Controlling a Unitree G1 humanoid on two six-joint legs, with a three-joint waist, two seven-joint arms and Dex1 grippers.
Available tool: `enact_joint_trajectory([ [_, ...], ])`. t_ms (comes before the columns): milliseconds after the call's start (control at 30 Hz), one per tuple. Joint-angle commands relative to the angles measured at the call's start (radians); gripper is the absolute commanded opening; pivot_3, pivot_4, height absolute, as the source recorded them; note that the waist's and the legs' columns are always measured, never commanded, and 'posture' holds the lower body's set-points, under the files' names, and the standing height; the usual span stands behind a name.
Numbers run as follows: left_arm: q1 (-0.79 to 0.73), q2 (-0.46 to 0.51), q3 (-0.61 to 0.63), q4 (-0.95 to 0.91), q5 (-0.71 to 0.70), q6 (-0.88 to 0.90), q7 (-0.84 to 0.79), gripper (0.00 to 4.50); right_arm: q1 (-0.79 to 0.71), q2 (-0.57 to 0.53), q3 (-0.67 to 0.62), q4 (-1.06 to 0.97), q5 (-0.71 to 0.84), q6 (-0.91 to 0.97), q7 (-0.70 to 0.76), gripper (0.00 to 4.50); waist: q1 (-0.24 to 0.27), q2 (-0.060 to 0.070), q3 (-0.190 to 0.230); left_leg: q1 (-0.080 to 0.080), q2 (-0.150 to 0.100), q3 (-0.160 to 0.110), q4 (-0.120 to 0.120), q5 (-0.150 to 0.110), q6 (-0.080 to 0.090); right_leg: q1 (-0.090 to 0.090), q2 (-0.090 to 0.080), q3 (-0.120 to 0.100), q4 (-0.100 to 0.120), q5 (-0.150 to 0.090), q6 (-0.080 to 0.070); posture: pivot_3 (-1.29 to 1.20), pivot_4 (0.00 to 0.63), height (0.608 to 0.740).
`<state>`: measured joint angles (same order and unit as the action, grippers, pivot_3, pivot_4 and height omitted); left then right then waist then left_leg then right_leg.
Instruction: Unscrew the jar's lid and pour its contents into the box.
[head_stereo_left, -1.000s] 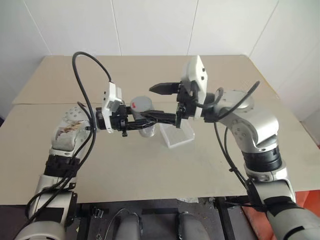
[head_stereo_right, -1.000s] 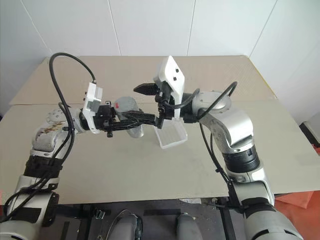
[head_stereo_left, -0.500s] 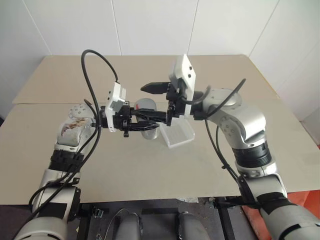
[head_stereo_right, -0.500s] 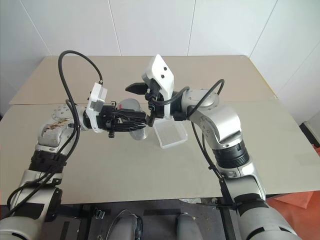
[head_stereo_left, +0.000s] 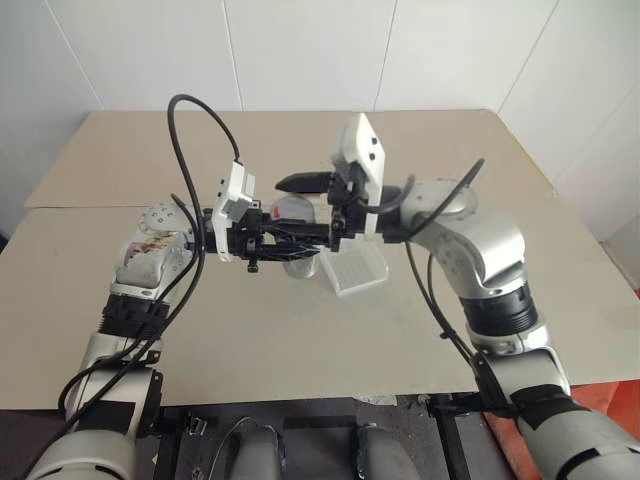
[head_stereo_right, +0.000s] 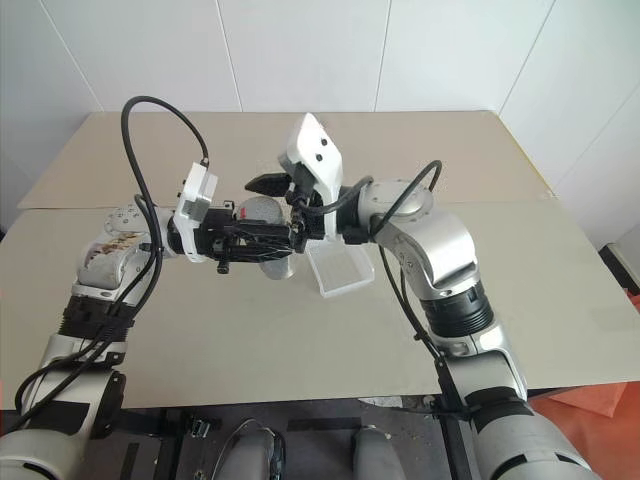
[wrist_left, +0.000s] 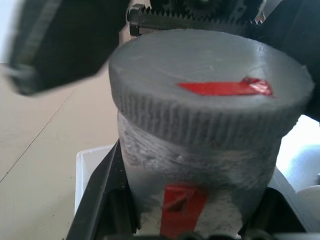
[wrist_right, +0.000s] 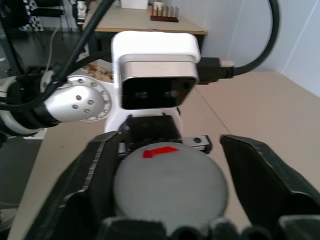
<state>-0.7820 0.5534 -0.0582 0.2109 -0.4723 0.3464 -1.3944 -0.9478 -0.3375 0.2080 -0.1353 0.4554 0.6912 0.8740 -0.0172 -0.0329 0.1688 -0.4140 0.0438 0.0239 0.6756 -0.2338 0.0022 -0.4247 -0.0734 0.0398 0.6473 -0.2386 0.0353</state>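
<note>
The jar (wrist_left: 200, 200) is a grey cylinder with a red mark, held upright above the table beside the box (head_stereo_left: 355, 270). My left gripper (head_stereo_left: 312, 237) is shut on the jar's body from the left. The lid (wrist_right: 170, 185), round, grey and marked with red tape, sits on the jar's top. My right gripper (head_stereo_left: 292, 205) reaches in from the right and is open around the lid, one finger (wrist_right: 95, 170) on each side of its rim. The contents are hidden inside the jar. The box is a shallow clear tray on the table, just right of the jar.
The tan table (head_stereo_left: 250, 340) stretches wide around the box, with a seam (head_stereo_left: 90, 207) across its left part. A white wall stands behind its far edge. Black cables (head_stereo_left: 195, 130) loop above both wrists.
My right gripper has slid left until its fingers flank the lid, but is still open. The left gripper keeps the jar in about the same place.
</note>
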Motion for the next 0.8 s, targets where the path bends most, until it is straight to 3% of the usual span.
enact_joint_trajectory([
  [33,-0.015,0.005,0.002,-0.032,-0.004,-0.016,-0.017,1.93,-0.014,0.0,-0.031,-0.011,0.004,-0.024,-0.004,2.74,0.0,0.0,0.0,0.0,0.0,0.0,0.0,0.0,0.0,0.0,0.0,0.0,0.0,0.0,0.0,0.0,0.15,0.74],
  [167,-0.023,0.021,0.003,-0.021,-0.011,-0.028,-0.061,1.93,-0.018,0.001,-0.043,0.005,0.019,-0.05,0.029,2.74,0.0,0.0,0.0,0.0,0.0,0.0,0.0,0.0,0.0,0.0,0.0,0.0,0.0,0.0,0.0,0.0,0.15,0.74],
  [233,-0.044,0.032,0.0,0.0,-0.019,-0.03,-0.109,1.93,-0.014,-0.004,-0.057,0.03,0.051,-0.099,0.114,2.74,0.0,0.0,0.0,0.0,0.0,0.0,0.0,0.0,0.0,0.0,0.0,0.0,0.0,0.0,0.0,0.0,0.15,0.74],
  [333,-0.072,0.049,-0.011,0.009,-0.061,-0.015,-0.205,1.93,-0.018,-0.023,-0.079,0.119,0.135,-0.184,0.359,2.74,0.002,0.0,0.0,0.0,0.0,0.0,0.0,0.0,0.0,0.0,0.0,0.0,-0.001,0.0,0.0,0.0,0.15,0.74],
  [500,-0.086,0.109,-0.089,-0.039,-0.217,0.013,-0.22,1.93,-0.112,-0.036,-0.014,0.368,0.16,-0.364,0.708,2.74,0.0,0.001,0.0,0.0,0.0,0.0,0.001,0.0,0.0,0.001,0.0,0.0,-0.001,0.0,0.0,0.0,0.15,0.74],
  [600,-0.088,0.132,-0.116,-0.07,-0.268,0.02,-0.22,1.93,-0.177,-0.069,0.081,0.485,0.255,-0.427,0.74,2.74,-0.011,0.001,0.001,0.001,0.001,0.0,0.0,0.0,0.0,0.0,0.001,0.0,0.0,0.0,0.0,0.0,0.15,0.74],
  [767,-0.068,0.148,-0.121,-0.094,-0.258,0.007,-0.22,1.93,-0.227,-0.077,0.167,0.604,0.28,-0.533,0.74,2.74,-0.018,0.001,0.001,0.001,0.002,0.0,0.0,0.0,0.0,0.0,0.002,0.0,0.0,0.0,0.0,0.0,0.15,0.74],
  [800,-0.063,0.149,-0.117,-0.096,-0.252,0.006,-0.22,1.93,-0.228,-0.073,0.161,0.619,0.274,-0.544,0.74,3.45,-0.018,0.001,0.001,0.0,0.002,0.0,0.0,0.0,0.0,0.0,0.002,0.0,0.0,0.0,0.0,0.0,0.15,0.74],
])
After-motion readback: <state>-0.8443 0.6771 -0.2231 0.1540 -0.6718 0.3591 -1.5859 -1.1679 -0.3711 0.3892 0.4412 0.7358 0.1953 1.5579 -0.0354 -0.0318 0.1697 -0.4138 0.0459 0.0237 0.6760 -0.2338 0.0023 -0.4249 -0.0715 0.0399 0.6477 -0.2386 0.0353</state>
